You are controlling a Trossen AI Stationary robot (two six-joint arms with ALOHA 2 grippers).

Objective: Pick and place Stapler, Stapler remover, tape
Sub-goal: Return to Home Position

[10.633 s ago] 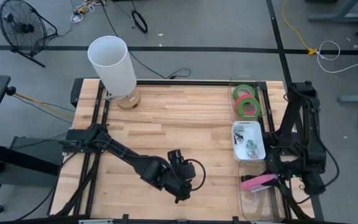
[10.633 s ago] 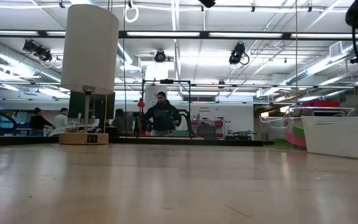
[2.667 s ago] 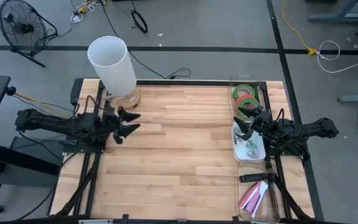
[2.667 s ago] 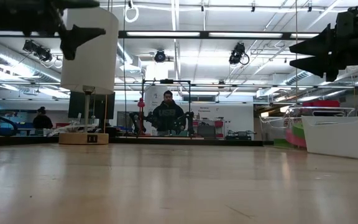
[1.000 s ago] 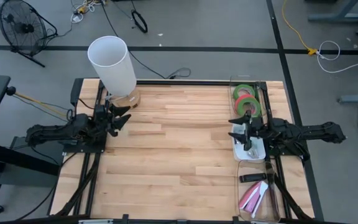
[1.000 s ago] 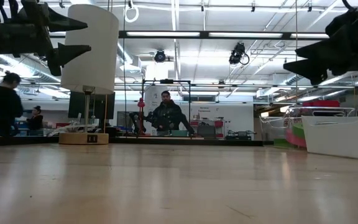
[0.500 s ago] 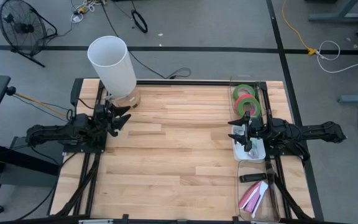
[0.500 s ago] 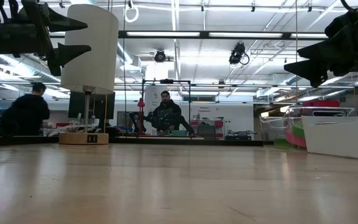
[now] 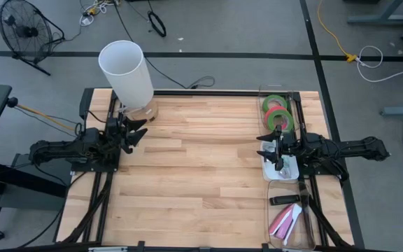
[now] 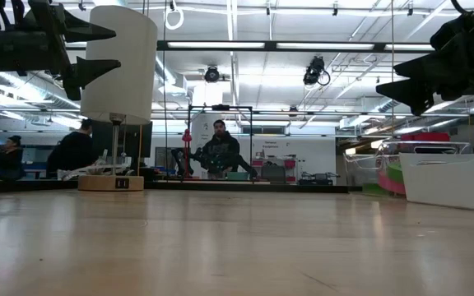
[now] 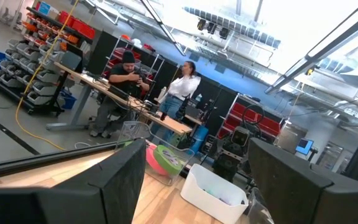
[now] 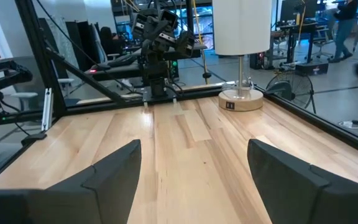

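Both grippers hang wide open and empty, the right gripper (image 9: 263,146) over the white bin (image 9: 292,171) between the clear bin (image 9: 262,122) holding the tape rolls (image 9: 279,112) and the one holding the pink stapler (image 9: 283,224), the left gripper (image 9: 139,132) well apart.

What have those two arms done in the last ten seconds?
The right gripper let go of the pink stapler, now lying in the bottom clear bin, and drew back above the white bin. The left gripper withdrew from mid-table to the left edge. Tape rolls and lamp stayed put.
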